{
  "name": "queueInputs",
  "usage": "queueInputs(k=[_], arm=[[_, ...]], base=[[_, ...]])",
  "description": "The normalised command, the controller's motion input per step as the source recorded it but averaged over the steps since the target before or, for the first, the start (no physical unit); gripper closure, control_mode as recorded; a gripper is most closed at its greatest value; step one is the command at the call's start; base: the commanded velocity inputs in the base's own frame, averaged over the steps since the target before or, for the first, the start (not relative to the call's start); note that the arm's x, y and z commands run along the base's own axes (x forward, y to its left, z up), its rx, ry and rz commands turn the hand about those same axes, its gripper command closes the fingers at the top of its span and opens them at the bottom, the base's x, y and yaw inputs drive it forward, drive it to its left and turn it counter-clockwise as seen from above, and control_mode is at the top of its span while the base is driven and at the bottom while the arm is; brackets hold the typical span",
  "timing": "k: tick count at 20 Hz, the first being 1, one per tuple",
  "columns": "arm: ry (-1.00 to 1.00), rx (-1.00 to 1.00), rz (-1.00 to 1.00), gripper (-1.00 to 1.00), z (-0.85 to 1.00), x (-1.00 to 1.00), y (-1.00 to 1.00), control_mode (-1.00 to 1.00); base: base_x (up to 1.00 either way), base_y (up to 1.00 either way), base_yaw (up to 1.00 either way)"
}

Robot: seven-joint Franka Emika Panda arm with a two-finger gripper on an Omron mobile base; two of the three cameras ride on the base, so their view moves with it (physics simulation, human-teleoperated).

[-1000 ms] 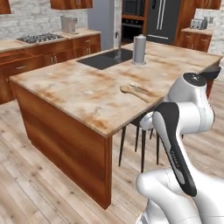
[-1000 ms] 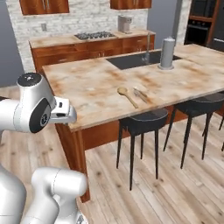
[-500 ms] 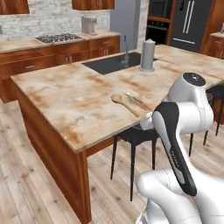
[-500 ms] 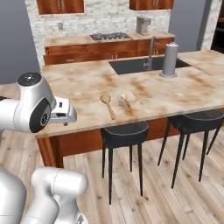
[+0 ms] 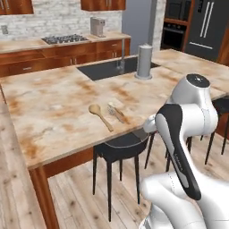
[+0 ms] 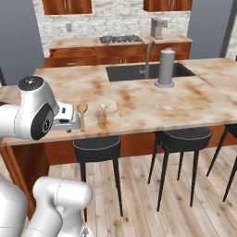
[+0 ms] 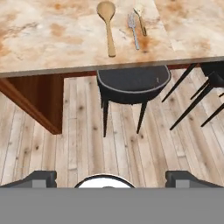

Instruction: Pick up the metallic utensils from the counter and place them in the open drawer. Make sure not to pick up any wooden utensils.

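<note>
Fork: the slim silver fork (image 7: 133,30) lies flat on the tabletop (image 7: 52,39) near its front edge, handle toward the stools, placed so it can be taken from above.
Knife: a thin tan-and-silver utensil (image 7: 140,21) just beside the fork looks like the knife; it is too small to be sure.
Wooden spoon: the tan wooden spoon (image 7: 107,24) lies parallel on the fork's other side, near but apart, so a pick of the fork must not catch it.
Claw: the claw (image 7: 105,178) stands wide open and empty, its tips well apart, hanging off the tabletop's edge above the plank floor (image 7: 78,131) and a black stool (image 7: 132,83); it has not yet reached the utensils.
Hand view: separates the three utensils clearly from above.
Left base view: shows the spoon (image 5: 100,115) and the sink (image 5: 117,68) with a grey canister (image 5: 144,61) beyond.
Right base view: shows spoon (image 6: 82,114) and arm side by side.
Open drawer: not made out.
</note>
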Motion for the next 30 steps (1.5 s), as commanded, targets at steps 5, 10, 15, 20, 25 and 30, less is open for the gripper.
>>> queueInputs(k=[5,10,15,20,25,30], arm=[[0.00,0.00,0.00,-1.00,0.00,0.00,0.00,1.00],[0.00,0.00,0.00,-1.00,0.00,0.00,0.00,1.00],[0.00,0.00,0.00,-1.00,0.00,0.00,0.00,1.00],[0.00,0.00,0.00,-1.00,0.00,0.00,0.00,1.00],[0.00,0.00,0.00,-1.00,0.00,0.00,0.00,1.00],[0.00,0.00,0.00,-1.00,0.00,0.00,0.00,1.00]], base=[[0.26,-0.89,0.33],[0.39,-0.32,0.42],[0.56,-0.37,0.33],[0.60,-0.30,0.06],[0.65,0.00,0.00],[0.47,0.00,0.00]])
